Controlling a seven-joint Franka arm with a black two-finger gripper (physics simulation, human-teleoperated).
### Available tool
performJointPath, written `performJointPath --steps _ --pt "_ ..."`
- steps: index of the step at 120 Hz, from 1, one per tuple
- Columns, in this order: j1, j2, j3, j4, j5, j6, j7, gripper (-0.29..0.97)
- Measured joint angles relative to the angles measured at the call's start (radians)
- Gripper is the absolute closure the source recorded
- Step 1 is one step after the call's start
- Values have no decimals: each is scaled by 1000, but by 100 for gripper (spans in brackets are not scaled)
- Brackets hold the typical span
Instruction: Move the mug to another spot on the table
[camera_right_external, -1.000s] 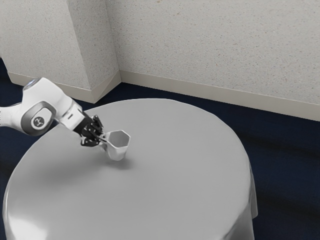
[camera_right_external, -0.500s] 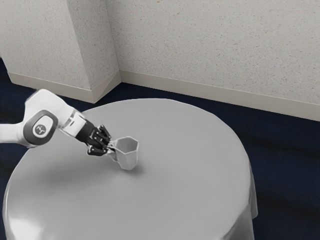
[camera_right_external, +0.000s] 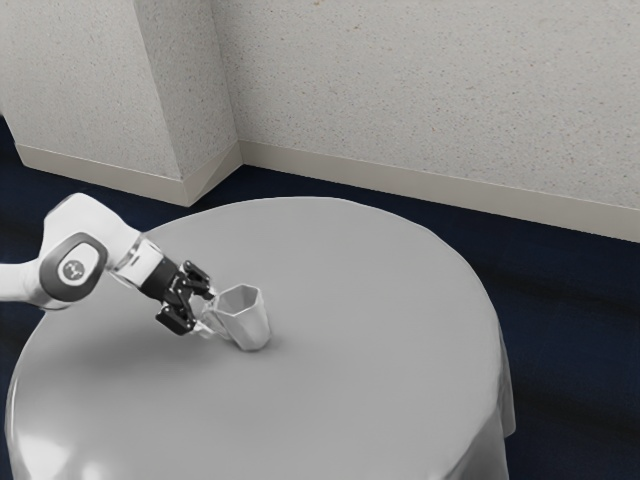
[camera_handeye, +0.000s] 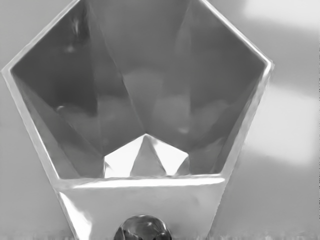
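The room comes first: pale speckled walls (camera_right_external: 420, 80) with a light baseboard (camera_right_external: 450, 190) along their foot, a jutting corner at the exterior view's upper left, and a dark blue floor (camera_right_external: 570, 300). In front of these stands a round table (camera_right_external: 390, 340) under a smooth grey cloth that hangs over its edge.

The white arm (camera_right_external: 75, 268) comes in low from the exterior view's left, just above the table top, and reaches toward the right. Its black gripper (camera_right_external: 198, 304) ends right at the mug (camera_right_external: 243, 317), on the mug's left side as the exterior view has it. Whether it clamps the mug or merely stands against it I cannot tell, as the dark hand and the pale mug run together there.

The mug is a pale, faceted cup with an angular rim, its mouth upward. It sits in the left half of the table as the exterior view shows it, well in from the edge, with a soft shadow close under its base.

From the wrist, the mug (camera_handeye: 145, 100) lies directly under the hand: a five-sided rim, grey slanted inner walls, and a bright patch at the bottom. A small dark rounded thing (camera_handeye: 142, 229) sits against the outer wall nearest the hand; what it is I cannot tell
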Motion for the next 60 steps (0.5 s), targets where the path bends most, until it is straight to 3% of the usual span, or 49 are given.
performJointPath --steps 60 --pt "72 17 -103 20 0 -137 5 1"
